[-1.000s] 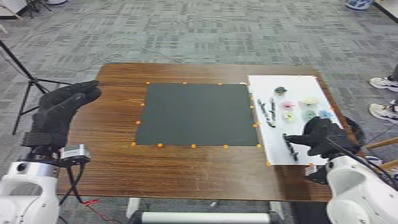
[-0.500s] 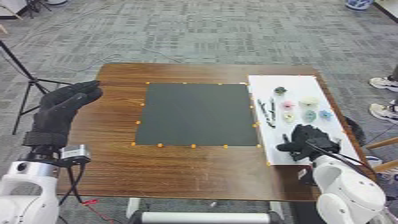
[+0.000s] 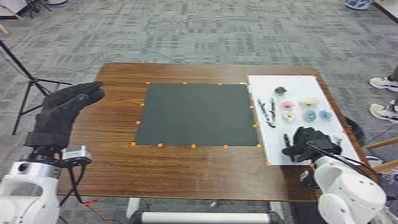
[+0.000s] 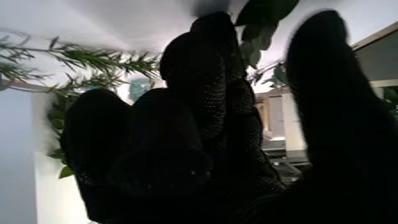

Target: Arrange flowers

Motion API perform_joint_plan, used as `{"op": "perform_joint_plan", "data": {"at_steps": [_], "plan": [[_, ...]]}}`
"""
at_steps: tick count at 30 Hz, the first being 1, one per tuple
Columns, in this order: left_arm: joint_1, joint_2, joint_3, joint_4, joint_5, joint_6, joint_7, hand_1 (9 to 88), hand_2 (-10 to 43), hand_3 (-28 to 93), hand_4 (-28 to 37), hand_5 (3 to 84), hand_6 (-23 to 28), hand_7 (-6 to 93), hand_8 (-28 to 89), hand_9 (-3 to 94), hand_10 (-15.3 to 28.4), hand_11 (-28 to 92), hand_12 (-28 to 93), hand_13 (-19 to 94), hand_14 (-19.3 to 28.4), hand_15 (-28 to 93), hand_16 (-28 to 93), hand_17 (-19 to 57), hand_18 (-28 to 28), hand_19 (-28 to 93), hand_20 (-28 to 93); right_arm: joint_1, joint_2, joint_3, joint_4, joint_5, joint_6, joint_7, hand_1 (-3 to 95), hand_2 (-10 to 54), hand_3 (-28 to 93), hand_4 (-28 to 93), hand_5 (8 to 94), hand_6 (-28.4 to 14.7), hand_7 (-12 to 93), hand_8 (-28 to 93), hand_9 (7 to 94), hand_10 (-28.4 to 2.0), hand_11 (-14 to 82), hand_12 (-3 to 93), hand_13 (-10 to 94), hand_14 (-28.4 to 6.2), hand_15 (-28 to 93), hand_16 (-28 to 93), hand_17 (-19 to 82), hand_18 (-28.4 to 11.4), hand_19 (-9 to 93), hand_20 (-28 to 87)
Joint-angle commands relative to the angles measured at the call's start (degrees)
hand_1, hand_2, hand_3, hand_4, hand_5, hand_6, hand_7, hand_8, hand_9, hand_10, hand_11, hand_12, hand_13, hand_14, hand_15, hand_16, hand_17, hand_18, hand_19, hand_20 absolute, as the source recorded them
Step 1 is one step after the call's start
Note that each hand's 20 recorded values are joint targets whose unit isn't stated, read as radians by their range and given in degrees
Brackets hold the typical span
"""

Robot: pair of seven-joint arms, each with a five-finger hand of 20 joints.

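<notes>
Lying on white sheet (image 3: pixel 293 84) near right hand (image 3: pixel 312 142): flowers (image 3: pixel 309 116).

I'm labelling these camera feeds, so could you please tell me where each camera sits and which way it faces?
Head view: on the robot's head, looking forward and down at the table; both white arms show, with the left hand and right hand.
Right wrist view: on the right arm's wrist, looking past the right hand toward leafy stems.
Shared: the right hand shows in both.
</notes>
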Motion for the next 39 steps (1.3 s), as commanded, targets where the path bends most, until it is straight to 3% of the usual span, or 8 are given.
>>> {"op": "perform_joint_plan", "data": {"at_steps": [1,5,12,25,30,32,35,39], "plan": [[0.82,-0.80,-0.56,-0.67,0.15,-1.08,-0.42,30.7,-6.2,65,-14.4,50.1,3.5,14.7,-7,50.1,13.6,20,12,39,17.1,18,0,7.7,11.4,5,18,-0.94,-0.98,-1.34,0.91,0.75,-2.85,2.22,52.2,-9.5,48,-13,67.5,-2.3,37,29,83.0,-12.2,49.1,39.6,94,-1.3,62,39,72,-10.2,93,60],[0.70,-0.81,-0.65,-0.66,0.13,-1.35,-0.49,30.7,-6.2,65,-14.4,50.2,3.5,14.7,-7,50.0,13.6,20,12,39,17.2,17,0,7.7,11.4,5,18,-0.06,-0.79,-2.30,1.14,1.39,-3.22,2.85,59.2,-9.5,34,-2,68.2,-2.1,37,29,83.8,-12.0,48.8,39.3,94,-1.3,63,36,73,-9.7,93,59],[0.85,-0.94,-1.02,-0.74,-0.08,-1.72,-0.89,30.7,-5.9,65,-14.3,50.2,3.6,14.5,-7,49.9,13.6,20,12,39,17.2,18,0,7.7,11.5,5,18,0.98,-0.94,-1.27,-0.04,7.36,-4.93,4.87,55.1,-9.5,58,-7,78.1,-2.5,29,28,89.6,-11.8,43.0,36.3,94,-2.0,65,31,75,-9.6,93,55],[0.67,0.59,-2.01,0.07,-1.50,-1.04,-1.64,30.7,-6.1,65,-14.3,50.0,3.7,14.4,-7,49.8,13.6,20,12,39,17.3,18,0,7.6,11.5,5,18,3.36,0.07,1.56,-4.07,15.99,0.09,2.97,55.2,-6.4,59,-7,80.3,-2.7,26,29,91.9,-11.3,40.5,35.6,94,-2.0,65,29,76,-9.7,93,53],[0.56,0.79,-2.05,0.38,-1.26,-1.27,-1.60,30.7,-5.9,65,-14.4,50.2,3.8,14.4,-7,49.8,13.7,20,12,39,17.3,18,0,7.7,11.5,5,18,3.87,0.14,1.76,-5.80,17.31,1.71,1.61,55.1,-6.7,59,-7,80.4,-2.7,26,29,92.2,-11.1,40.6,35.7,94,-1.8,66,28,76,-9.6,93,54],[0.70,1.05,-2.44,1.06,-1.01,-1.08,-1.25,30.7,-6.0,65,-14.4,50.2,3.7,14.4,-7,49.8,13.7,20,12,39,17.2,18,0,7.7,11.5,5,18,4.61,-0.42,1.16,-6.13,17.88,2.66,1.04,55.1,-6.9,60,-6,80.4,-2.7,27,29,92.3,-11.0,40.6,35.7,94,-1.7,66,28,76,-9.5,93,54],[1.00,2.51,-2.68,2.94,-1.98,1.11,-1.29,30.7,-6.0,65,-14.3,50.2,3.6,14.6,-7,49.9,13.6,20,12,39,17.1,18,0,7.7,11.5,5,18,7.02,-0.99,-1.22,-5.80,18.22,4.60,0.05,55.0,-7.1,60,-6,80.7,-3.0,27,29,92.3,-11.0,40.7,35.7,94,-1.8,66,28,76,-9.5,93,54],[0.47,4.99,-2.32,6.78,-2.58,4.76,-0.93,30.9,-6.2,65,-14.4,50.5,3.4,15.0,-7,50.0,13.5,20,12,39,17.0,18,0,8.0,11.4,5,17,12.79,-1.22,-6.66,-4.20,19.33,5.65,-0.59,55.0,-7.3,60,-7,81.0,-3.3,27,28,92.4,-11.0,40.6,35.4,94,-1.7,67,28,76,-9.4,93,54]]}}
